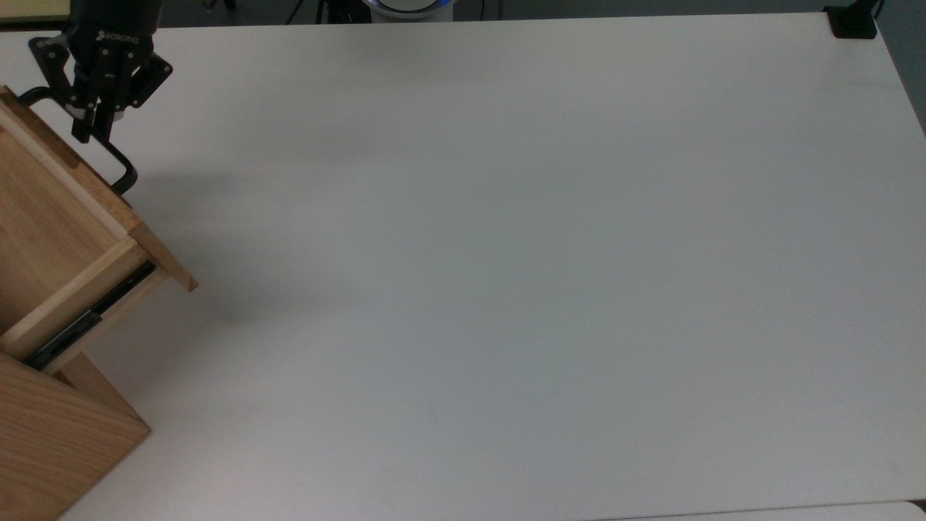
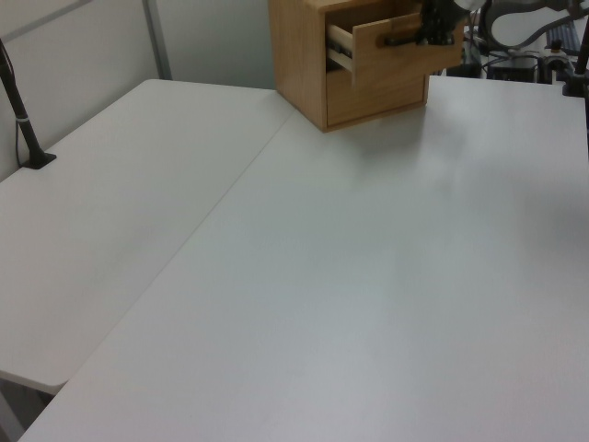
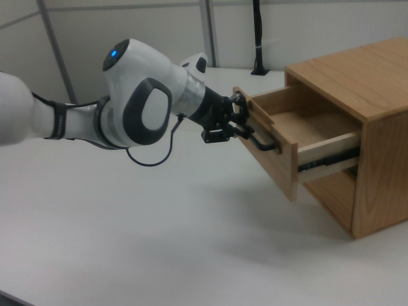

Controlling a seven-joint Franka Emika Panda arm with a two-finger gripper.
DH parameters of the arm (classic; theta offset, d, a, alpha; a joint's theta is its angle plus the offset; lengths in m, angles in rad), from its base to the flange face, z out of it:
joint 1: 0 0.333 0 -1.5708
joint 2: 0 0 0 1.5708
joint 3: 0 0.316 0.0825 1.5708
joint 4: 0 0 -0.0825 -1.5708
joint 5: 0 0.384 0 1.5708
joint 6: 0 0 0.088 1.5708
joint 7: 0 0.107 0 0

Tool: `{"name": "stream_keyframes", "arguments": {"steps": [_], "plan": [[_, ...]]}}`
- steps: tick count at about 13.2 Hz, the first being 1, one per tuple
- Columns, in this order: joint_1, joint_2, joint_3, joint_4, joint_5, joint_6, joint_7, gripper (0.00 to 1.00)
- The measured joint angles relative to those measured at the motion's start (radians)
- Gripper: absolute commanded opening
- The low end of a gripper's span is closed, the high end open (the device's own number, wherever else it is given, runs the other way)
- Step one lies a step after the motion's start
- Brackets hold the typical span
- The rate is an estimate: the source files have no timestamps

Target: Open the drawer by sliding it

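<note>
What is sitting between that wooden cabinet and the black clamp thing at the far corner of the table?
Nothing: in the top view the white table is bare between the cabinet and the black clamp.

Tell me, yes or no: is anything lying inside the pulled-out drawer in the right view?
No. The drawer stands open and its visible wooden floor is bare.

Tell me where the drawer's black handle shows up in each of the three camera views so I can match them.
Top view: the black handle sits at the upper left, on the pulled-out drawer, under the gripper.
Left view: at the top, right of centre, on the drawer front.
Right view: right of centre, on the drawer front.
Shared landmark: the wooden cabinet around the drawer.
</note>
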Motion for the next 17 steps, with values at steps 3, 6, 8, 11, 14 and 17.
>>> {"name": "stream_keyframes", "arguments": {"steps": [3, 6, 8, 11, 14, 17], "plan": [[0.022, -0.061, 0.000, -0.036, 0.000, -0.071, 0.000, 0.03], [0.052, -0.107, 0.000, -0.042, 0.000, -0.182, 0.001, 0.03], [0.062, -0.147, 0.007, -0.054, -0.001, -0.225, -0.001, 0.05], [0.062, -0.232, 0.031, -0.046, -0.006, -0.281, -0.001, 1.00], [0.062, -0.245, 0.042, -0.046, -0.005, -0.306, 0.014, 1.00], [0.065, -0.238, 0.141, 0.040, 0.103, -0.552, 0.235, 1.00]]}}
